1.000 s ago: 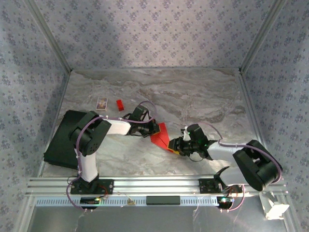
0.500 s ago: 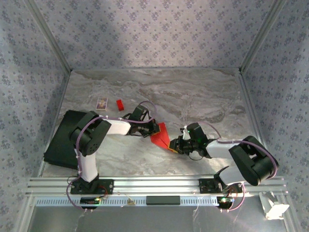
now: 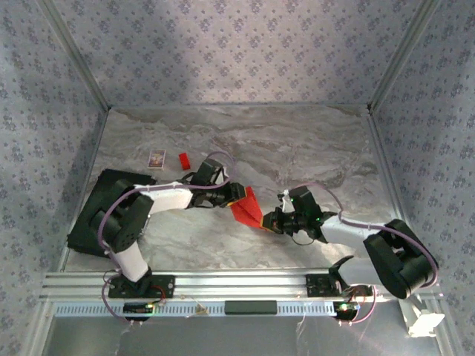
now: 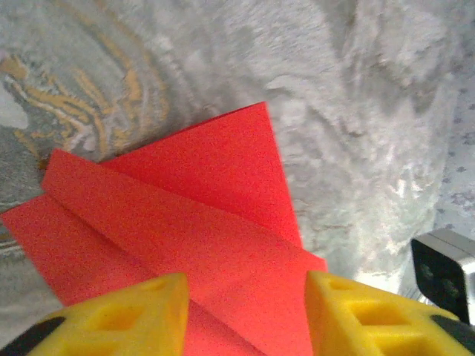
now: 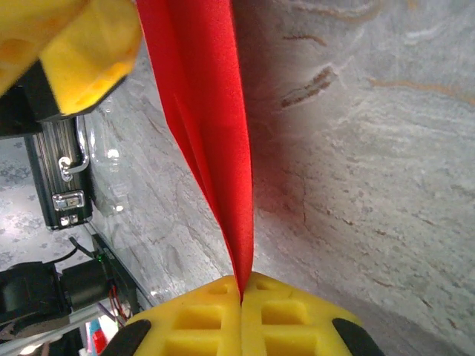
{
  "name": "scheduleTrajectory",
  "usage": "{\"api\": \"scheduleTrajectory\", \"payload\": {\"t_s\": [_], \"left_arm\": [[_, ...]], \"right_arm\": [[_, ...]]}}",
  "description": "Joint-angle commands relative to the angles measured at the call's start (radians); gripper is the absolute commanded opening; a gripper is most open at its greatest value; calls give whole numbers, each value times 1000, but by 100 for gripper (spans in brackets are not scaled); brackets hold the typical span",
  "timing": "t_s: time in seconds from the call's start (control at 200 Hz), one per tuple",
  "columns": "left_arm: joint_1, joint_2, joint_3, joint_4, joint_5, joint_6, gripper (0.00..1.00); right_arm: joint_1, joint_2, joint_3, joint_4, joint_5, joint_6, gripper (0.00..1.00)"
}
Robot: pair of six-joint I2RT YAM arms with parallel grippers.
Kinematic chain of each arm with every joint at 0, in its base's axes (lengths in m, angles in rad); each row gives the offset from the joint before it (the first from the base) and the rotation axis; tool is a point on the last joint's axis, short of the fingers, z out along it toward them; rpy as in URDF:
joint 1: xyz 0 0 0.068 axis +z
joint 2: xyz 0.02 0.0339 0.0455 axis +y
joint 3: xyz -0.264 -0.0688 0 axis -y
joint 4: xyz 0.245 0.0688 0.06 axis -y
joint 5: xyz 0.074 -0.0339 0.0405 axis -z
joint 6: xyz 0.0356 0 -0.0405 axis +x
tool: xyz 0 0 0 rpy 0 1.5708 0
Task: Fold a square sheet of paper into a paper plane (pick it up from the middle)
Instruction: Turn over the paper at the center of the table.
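Marbled surface (image 3: 312, 156) under creased red paper (image 4: 200, 200): light, floppy, tearable; clamped at one edge by right gripper (image 5: 241, 285), left gripper (image 4: 247, 297) spread open; best pinched along the fold

Setting: robotics lab test cell, not a home or a shop. Evidence:
- Two arms, left arm (image 3: 137, 215) & right arm (image 3: 386, 256), bolted on base plates to an alu extrusion rail (image 3: 237, 284) at the near edge of the table (image 3: 297, 148).
- Exposed cabling (image 3: 105, 293) runs along the arms and down to small electronics boxes (image 3: 141, 308) on the rail.
- Alu profile posts (image 3: 74, 53) frame the cell at the back corners.
- Walls (image 3: 237, 52) on 3 sides carry one repeating print, like a backdrop sheet.
- Tabletop has a marble-look covering.

Overall an enclosed bench rig w/ bare hardware.
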Motion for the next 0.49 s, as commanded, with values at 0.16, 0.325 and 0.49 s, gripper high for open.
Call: {"api": "scheduleTrajectory", "payload": {"t_s": [0.16,0.325,0.49], "left_arm": [[-1,-149,-59,-30,-101,48,53],[1,-172,-59,-44,-120,59,55],[4,-202,-61,-48,-123,55,55]], "right_arm": [[2,-113,83,-270,135,-119,5],[11,-182,121,-356,192,-152,5],[26,-232,163,-436,245,-187,5]]}}
